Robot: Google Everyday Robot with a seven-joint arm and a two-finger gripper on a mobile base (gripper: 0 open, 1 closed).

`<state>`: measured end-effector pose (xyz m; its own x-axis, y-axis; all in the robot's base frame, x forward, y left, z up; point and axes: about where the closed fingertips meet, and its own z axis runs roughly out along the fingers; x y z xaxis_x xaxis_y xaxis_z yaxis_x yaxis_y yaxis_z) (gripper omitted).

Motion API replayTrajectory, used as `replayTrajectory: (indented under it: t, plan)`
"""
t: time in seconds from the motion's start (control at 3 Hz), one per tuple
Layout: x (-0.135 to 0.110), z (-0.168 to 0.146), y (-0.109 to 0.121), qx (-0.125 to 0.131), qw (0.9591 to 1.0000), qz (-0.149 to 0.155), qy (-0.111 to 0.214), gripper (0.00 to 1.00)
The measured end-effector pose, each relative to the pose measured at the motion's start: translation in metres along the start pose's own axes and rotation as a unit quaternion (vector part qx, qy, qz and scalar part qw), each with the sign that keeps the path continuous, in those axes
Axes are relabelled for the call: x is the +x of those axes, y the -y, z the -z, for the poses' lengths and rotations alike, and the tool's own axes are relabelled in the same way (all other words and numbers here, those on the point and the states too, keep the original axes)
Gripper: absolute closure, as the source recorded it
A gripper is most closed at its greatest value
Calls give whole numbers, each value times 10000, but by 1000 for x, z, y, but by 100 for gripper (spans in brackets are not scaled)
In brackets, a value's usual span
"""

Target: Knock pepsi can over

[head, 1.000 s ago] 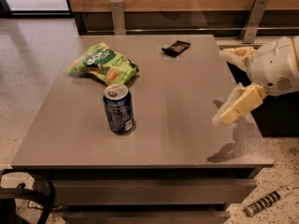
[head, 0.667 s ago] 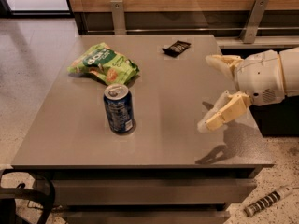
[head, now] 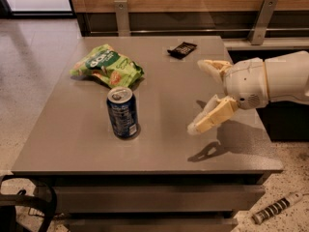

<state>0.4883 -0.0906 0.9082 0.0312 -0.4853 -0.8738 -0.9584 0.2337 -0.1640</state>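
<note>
The pepsi can (head: 122, 113) stands upright on the grey table (head: 72, 144), left of centre near the front. It is dark blue with a silver top. My gripper (head: 199, 94) comes in from the right above the table, its two cream fingers spread wide apart and empty. One finger (head: 210, 117) points down-left toward the can, the other finger (head: 212, 65) sits higher and farther back. The gripper is a clear gap to the right of the can and does not touch it.
A green snack bag (head: 107, 65) lies behind the can at the left. A small flat black packet (head: 182, 49) lies at the table's far edge. A wooden wall with metal brackets runs behind. A black object (head: 24, 207) sits on the floor at the lower left.
My gripper has moved left across the table toward the can, with its fingers still spread. The can, bag and packet have not moved.
</note>
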Motion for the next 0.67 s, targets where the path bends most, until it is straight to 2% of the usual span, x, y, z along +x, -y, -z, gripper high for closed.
replayTrajectory:
  t: [0.33,0.67]
  plan:
    - [4,-43,9,-150,9987,0,497,0]
    - [8,-77,11,-252,9951,-29,952,0]
